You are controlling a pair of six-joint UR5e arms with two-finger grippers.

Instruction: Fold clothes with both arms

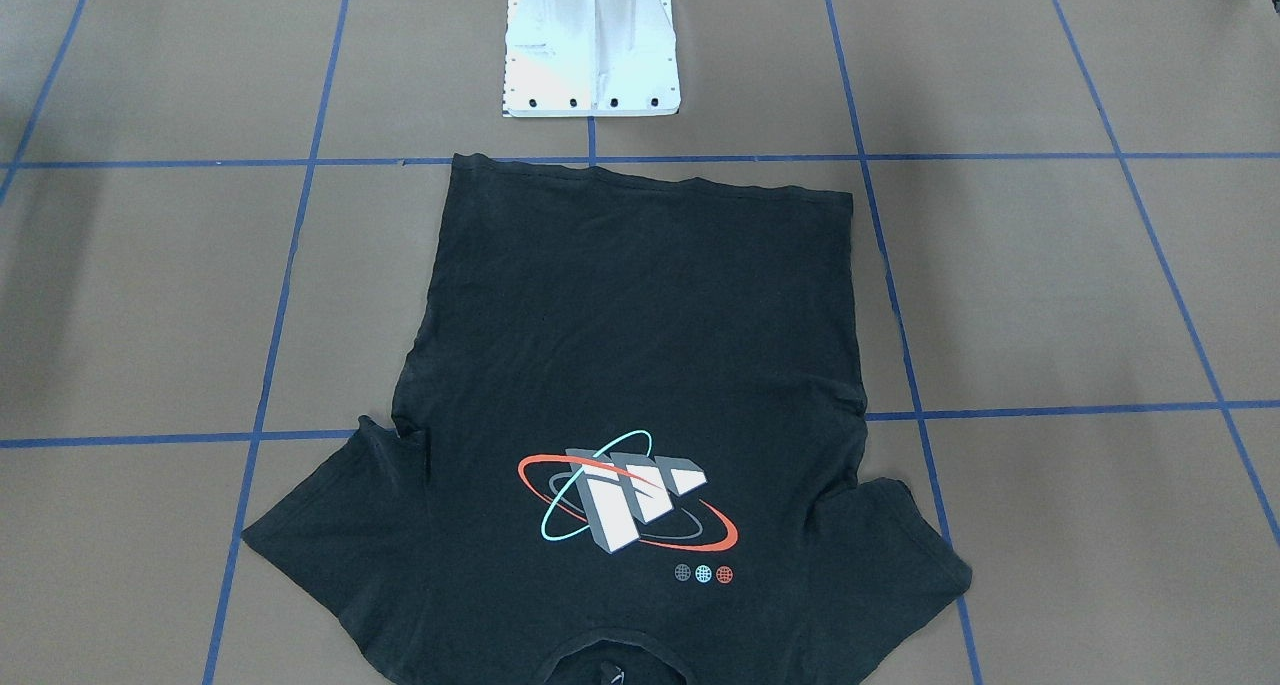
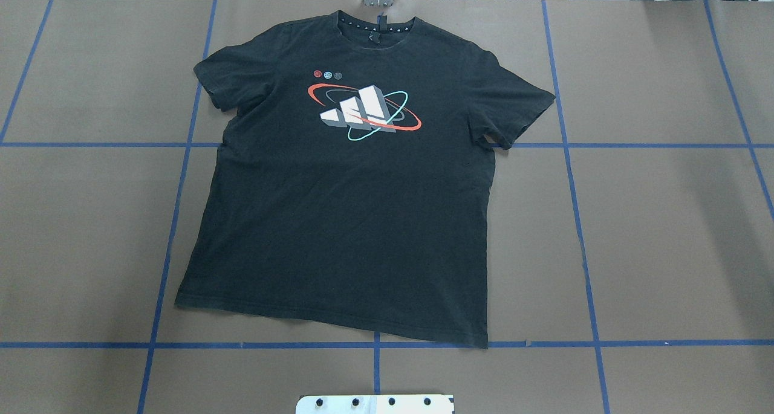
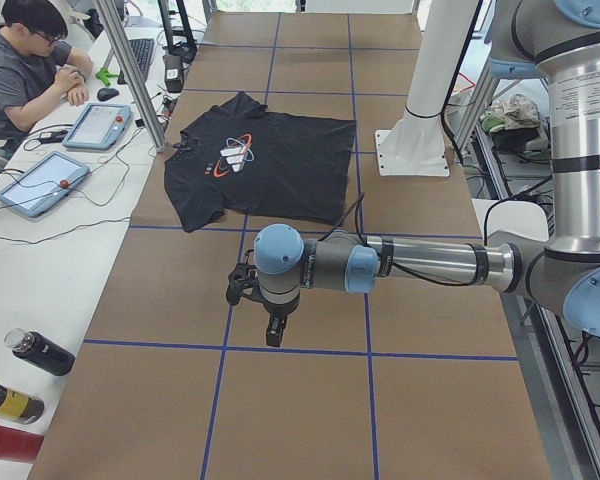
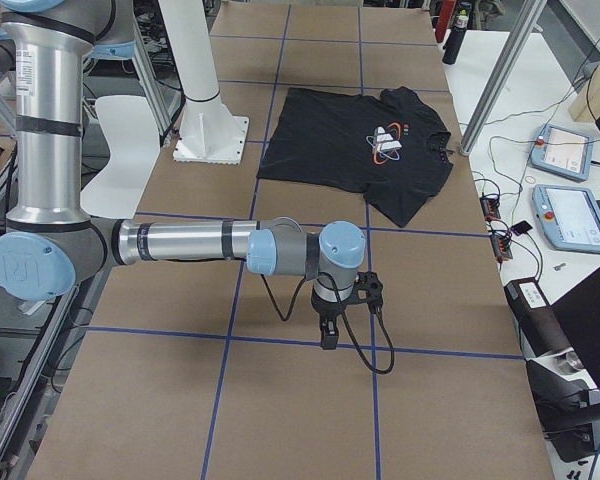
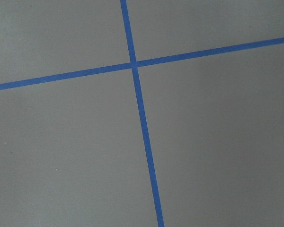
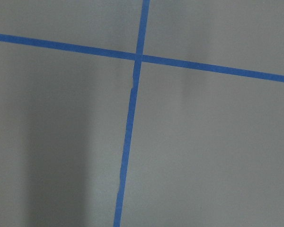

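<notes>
The black T-shirt point(image 2: 351, 220) lies spread flat and print-up in the middle of the brown table point(image 2: 665, 232), collar at the far edge and hem towards the robot; it also shows in the front view point(image 1: 640, 315). Both arms hang well off to the shirt's sides, touching nothing. The left gripper point(image 3: 271, 335) appears only in the exterior left view, pointing down over a blue tape line, and I cannot tell its state. The right gripper point(image 4: 327, 336) appears only in the exterior right view, also pointing down, state unclear. Both wrist views show only bare table and crossing tape.
Blue tape lines point(image 2: 568, 145) divide the table into a grid. The white pedestal base point(image 1: 590, 60) stands just behind the shirt's hem. A seated person point(image 3: 25, 60), tablets point(image 3: 40, 182) and bottles point(image 3: 40, 352) occupy the side bench beyond the far edge.
</notes>
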